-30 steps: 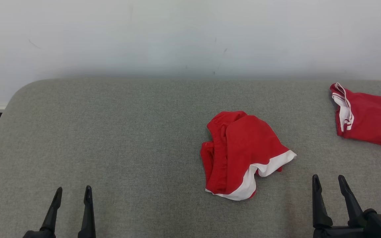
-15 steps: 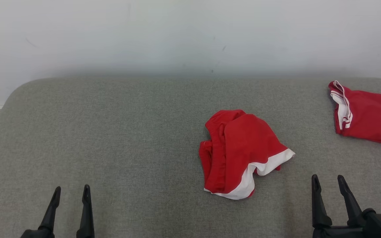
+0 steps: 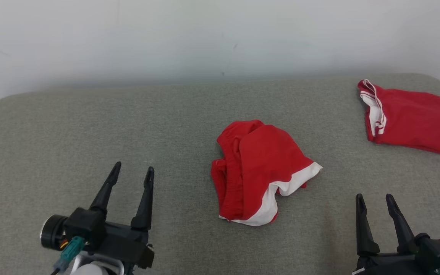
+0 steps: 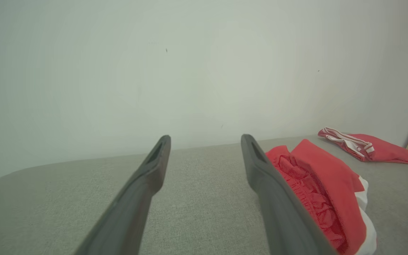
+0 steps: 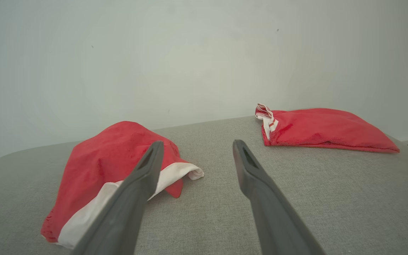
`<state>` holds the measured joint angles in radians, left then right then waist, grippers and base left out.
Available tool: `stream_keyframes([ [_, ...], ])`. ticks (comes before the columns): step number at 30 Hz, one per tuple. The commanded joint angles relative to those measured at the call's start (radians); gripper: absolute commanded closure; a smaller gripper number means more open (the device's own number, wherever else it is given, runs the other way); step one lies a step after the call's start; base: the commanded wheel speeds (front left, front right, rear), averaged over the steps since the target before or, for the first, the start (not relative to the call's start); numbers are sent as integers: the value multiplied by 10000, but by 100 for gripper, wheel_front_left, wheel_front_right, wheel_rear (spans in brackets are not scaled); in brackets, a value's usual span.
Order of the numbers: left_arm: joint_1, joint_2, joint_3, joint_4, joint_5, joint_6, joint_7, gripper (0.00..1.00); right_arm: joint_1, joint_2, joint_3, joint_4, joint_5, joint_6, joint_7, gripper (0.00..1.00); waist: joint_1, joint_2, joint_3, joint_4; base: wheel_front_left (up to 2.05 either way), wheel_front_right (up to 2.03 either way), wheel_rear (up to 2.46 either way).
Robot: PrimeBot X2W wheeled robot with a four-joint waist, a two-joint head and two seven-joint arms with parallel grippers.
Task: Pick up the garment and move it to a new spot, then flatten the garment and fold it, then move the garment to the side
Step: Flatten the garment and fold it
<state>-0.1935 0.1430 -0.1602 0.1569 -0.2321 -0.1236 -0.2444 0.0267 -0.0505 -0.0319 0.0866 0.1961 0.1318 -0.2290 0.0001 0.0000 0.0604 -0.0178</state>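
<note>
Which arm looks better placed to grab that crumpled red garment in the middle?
Probably left: the open left gripper sits level with the crumpled red garment, close beside it. The right gripper, also open, sits nearer the robot.

Soft, even light is cast throughout; a dim shadow band is seen at twelve o'clock along the plain white wall (image 3: 220, 38). Wrist-view foregrounds are blurred.

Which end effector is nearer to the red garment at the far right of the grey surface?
Right. The right end effector is in front of the far-right garment, toward the robot; the left end effector is far to its left, beyond the crumpled garment.
</note>
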Motion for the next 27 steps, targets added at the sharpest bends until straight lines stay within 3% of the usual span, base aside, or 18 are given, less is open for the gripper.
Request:
stream_keyframes([
  [1,-333,87,-282,192,-59,-43,77,0,-97,2,15,35,62,-25,-64,0,-1,0,214,-377,0,0,0],
  [12,-1388,542,-2353,1495,-689,-59,406,0,-306,2,84,256,270,-25,-251,0,-1,0,767,-1322,0,0,0],
  [27,-1674,816,-4061,3543,-1431,-59,345,0,-561,2,136,413,317,-25,-355,0,-1,0,1198,-1655,0,0,0],
])
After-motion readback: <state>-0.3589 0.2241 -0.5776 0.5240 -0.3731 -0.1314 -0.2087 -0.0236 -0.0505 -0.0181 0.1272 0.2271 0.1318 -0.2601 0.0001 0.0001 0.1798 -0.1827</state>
